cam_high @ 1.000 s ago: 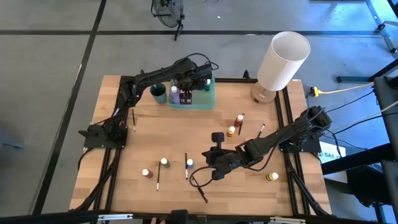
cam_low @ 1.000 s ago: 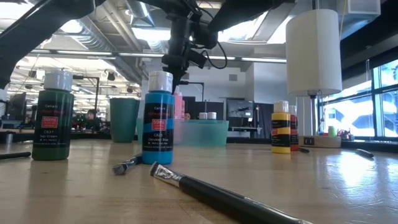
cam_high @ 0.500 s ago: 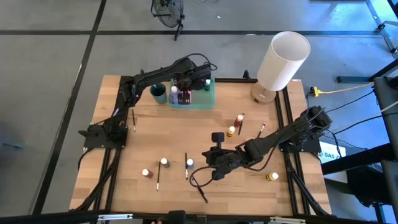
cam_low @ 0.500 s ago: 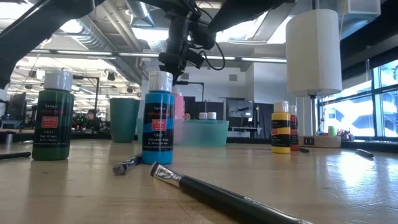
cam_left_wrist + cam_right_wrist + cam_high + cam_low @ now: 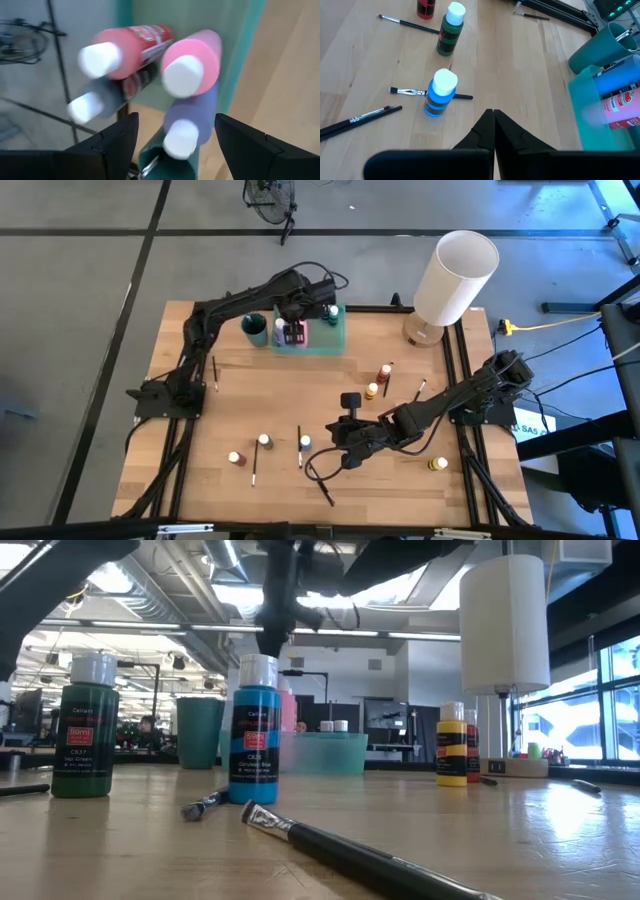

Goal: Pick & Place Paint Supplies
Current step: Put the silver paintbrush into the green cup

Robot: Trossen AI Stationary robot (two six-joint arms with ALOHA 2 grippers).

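While the left gripper (image 5: pixel 297 308) hangs above the green tray (image 5: pixel 337 340) at the far side of the table (image 5: pixel 240 400), its fingers (image 5: pixel 112 142) stand wide apart and hold nothing. Directly under them, inside the tray, stand several paint bottles with white caps: a pink bottle (image 5: pixel 192 62), a purple bottle (image 5: pixel 192 120), a red-pink bottle (image 5: pixel 130 50) and a darker one (image 5: pixel 107 97) beside it. The bottles are close below the fingers but do not touch them.

Compared with one second before, the left gripper has moved a little toward the far edge of the tray and has risen, so in the low view it shows now higher and blurred above the blue bottle (image 5: pixel 254 730). The bottles on the table have not changed place.

The right gripper (image 5: pixel 348 402) hangs well above the middle of the table with its fingers pressed together and empty. Near it, toward the front edge, stand the blue bottle and a green bottle (image 5: pixel 450 29), with thin dark paintbrushes (image 5: pixel 427 93) lying beside them. A red bottle (image 5: pixel 236 458) stands further to the left, and a yellow bottle (image 5: pixel 438 464) stands at the right side. Two more bottles (image 5: pixel 378 380) stand near the middle right.

A teal cup (image 5: pixel 255 328) stands just beside the tray, and a white lamp (image 5: pixel 455 275) stands at the far right corner.
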